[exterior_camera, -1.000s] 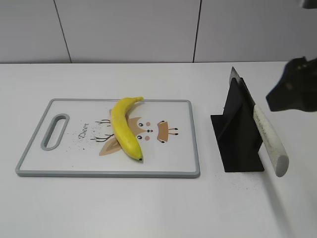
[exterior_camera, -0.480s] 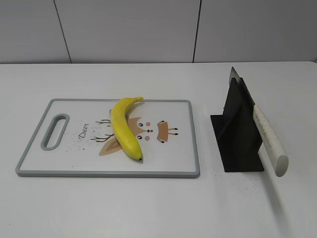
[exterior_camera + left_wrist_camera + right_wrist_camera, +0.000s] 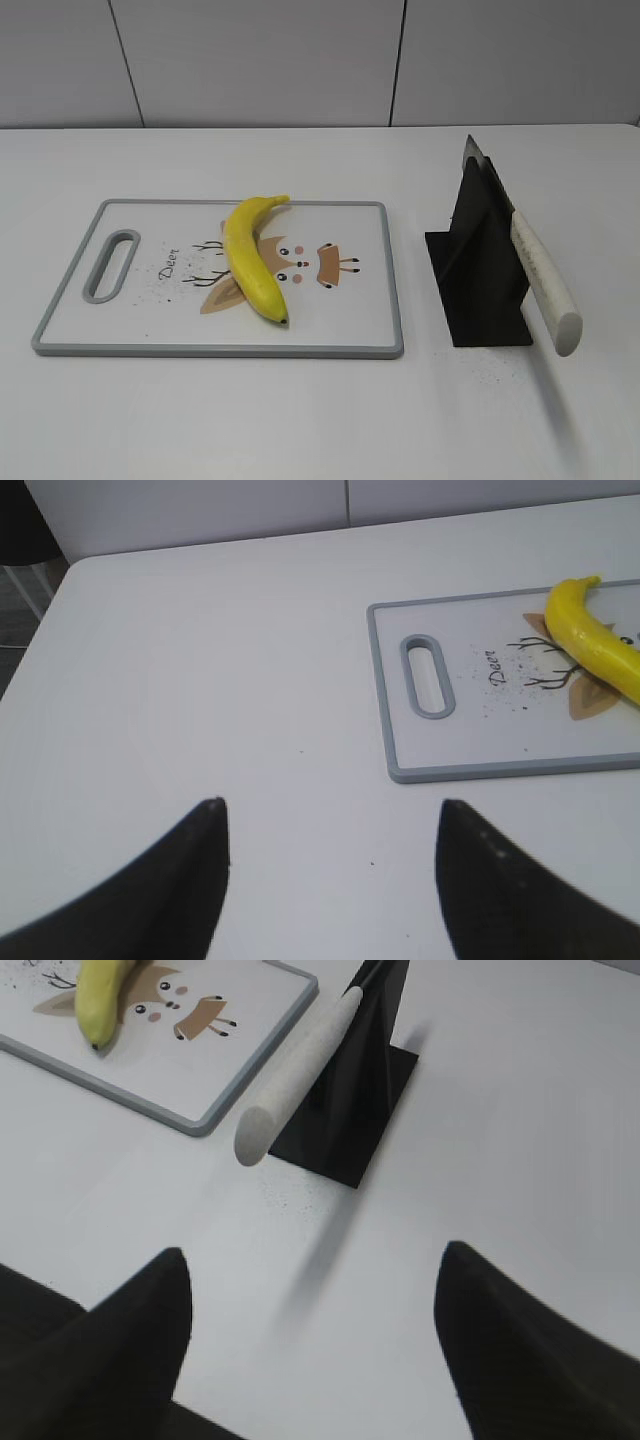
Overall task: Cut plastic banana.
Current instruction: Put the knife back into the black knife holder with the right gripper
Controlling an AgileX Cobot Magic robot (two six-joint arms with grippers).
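Observation:
The plastic banana (image 3: 250,262), whole and bright yellow, lies on a white cutting board (image 3: 340,320) with a grey rim and a deer drawing. It also shows in the left wrist view (image 3: 590,640) and the right wrist view (image 3: 104,995). A knife with a speckled white handle (image 3: 545,282) rests in a black stand (image 3: 480,270) to the right of the board; the handle juts toward the front. My left gripper (image 3: 328,815) is open and empty over bare table left of the board. My right gripper (image 3: 312,1260) is open and empty, in front of the knife handle (image 3: 295,1065). Neither gripper shows in the exterior view.
The white table (image 3: 300,420) runs to a pale panelled wall (image 3: 260,60) at the back. The board's handle slot (image 3: 427,673) faces the left gripper. The table's left edge (image 3: 40,610) shows in the left wrist view, with dark floor beyond.
A second ago a dark part of the right arm showed at the exterior view's right edge near the knife; it has left that view. Banana, board and knife have not moved.

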